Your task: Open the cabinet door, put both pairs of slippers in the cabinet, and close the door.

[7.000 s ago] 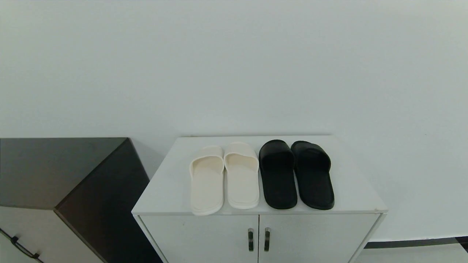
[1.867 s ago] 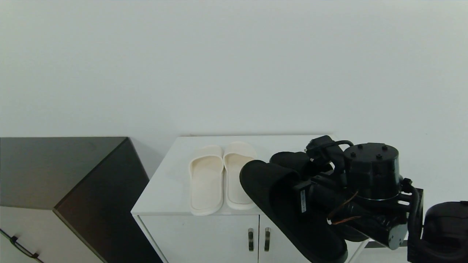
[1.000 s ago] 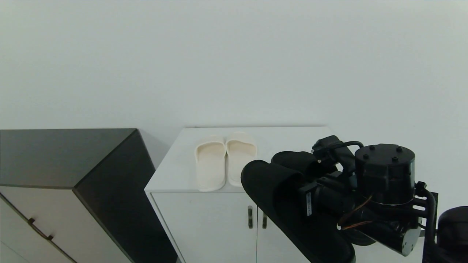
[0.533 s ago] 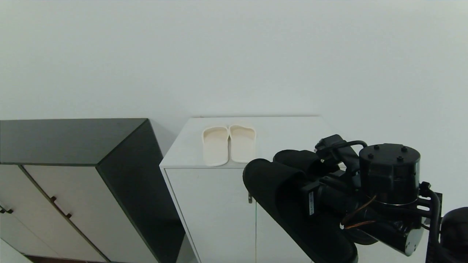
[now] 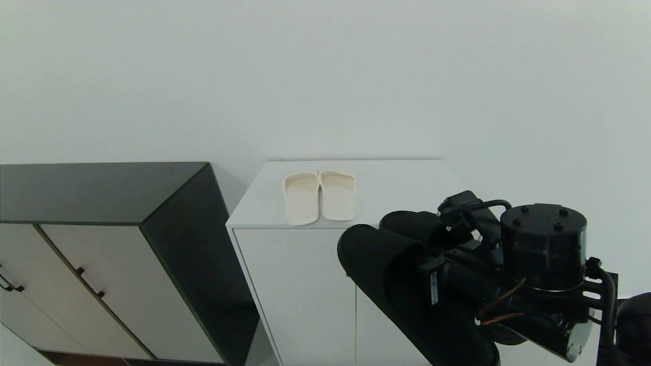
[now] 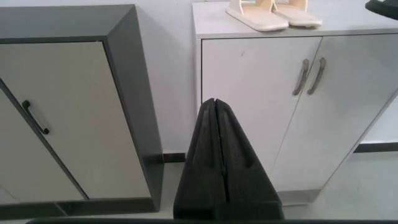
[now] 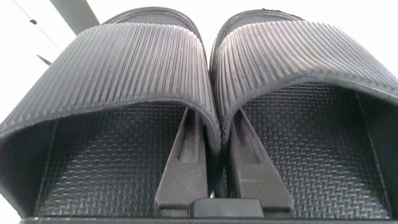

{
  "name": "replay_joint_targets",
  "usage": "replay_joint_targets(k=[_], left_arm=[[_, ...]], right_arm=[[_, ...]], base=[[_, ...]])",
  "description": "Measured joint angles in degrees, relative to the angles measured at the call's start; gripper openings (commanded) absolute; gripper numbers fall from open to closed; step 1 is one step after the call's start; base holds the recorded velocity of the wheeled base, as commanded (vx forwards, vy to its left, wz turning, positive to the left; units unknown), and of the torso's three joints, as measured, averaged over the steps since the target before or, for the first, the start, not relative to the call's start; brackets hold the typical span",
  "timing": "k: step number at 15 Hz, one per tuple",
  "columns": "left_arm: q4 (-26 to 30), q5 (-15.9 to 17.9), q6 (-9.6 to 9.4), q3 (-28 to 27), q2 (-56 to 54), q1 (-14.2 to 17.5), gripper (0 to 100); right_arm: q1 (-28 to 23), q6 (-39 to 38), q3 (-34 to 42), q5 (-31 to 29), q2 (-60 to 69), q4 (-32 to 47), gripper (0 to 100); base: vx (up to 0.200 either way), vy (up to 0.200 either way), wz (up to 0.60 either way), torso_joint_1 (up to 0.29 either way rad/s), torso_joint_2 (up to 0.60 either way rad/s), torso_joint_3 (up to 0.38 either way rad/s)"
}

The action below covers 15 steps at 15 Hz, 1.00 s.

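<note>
Nearest, in the lower right of the head view, the right arm (image 5: 541, 244) reaches in from the frame's right edge, its round black wrist housing upright and its forearm pointing toward frame left. The right gripper (image 7: 214, 118) has one finger slid under the strap of each shoe, and its jaws pinch the two adjoining inner strap walls of the black slippers (image 5: 402, 290) between them. There are two black slippers, held side by side as a pair in the air, clear of any surface. In the head view they run slantwise from the lower right edge up toward the centre, in front of the lower right part of the cabinet. The left gripper (image 6: 215, 109) points out level toward the cabinet fronts, its two jaws pressed flat together with nothing between them. Farther off stands the white cabinet (image 5: 295, 284), with two doors, both closed, and two vertical metal handles (image 6: 301, 76) side by side at the middle seam. On its top, toward the left, lie two cream slippers (image 5: 319, 195), a pair touching each other with the straps at the far end. To frame left stands one dark cabinet (image 5: 101, 188) with pale doors and black handles, just beside the white one. A plain wall (image 5: 325, 76) lies behind.
</note>
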State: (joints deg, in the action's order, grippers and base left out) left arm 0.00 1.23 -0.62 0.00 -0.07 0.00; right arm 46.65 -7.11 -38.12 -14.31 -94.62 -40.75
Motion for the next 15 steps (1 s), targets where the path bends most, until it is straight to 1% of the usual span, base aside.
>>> replay_joint_targets(k=[9,11,15], left_arm=[[0.0,0.0,0.0,0.0,0.0,0.0,0],[0.0,0.0,0.02,0.0,0.0,0.0,0],[0.0,0.0,0.0,0.0,0.0,0.0,0]], right_arm=[[0.0,0.8,0.8,0.0,0.0,0.0,0],[0.0,0.8,0.9,0.0,0.0,0.0,0],[0.0,0.8,1.1,0.1,0.0,0.0,0]], base=[[0.0,0.0,0.0,0.0,0.0,0.0],[0.0,0.0,0.0,-0.137,0.31,0.176],[0.0,0.0,0.0,-0.222,0.53,0.292]])
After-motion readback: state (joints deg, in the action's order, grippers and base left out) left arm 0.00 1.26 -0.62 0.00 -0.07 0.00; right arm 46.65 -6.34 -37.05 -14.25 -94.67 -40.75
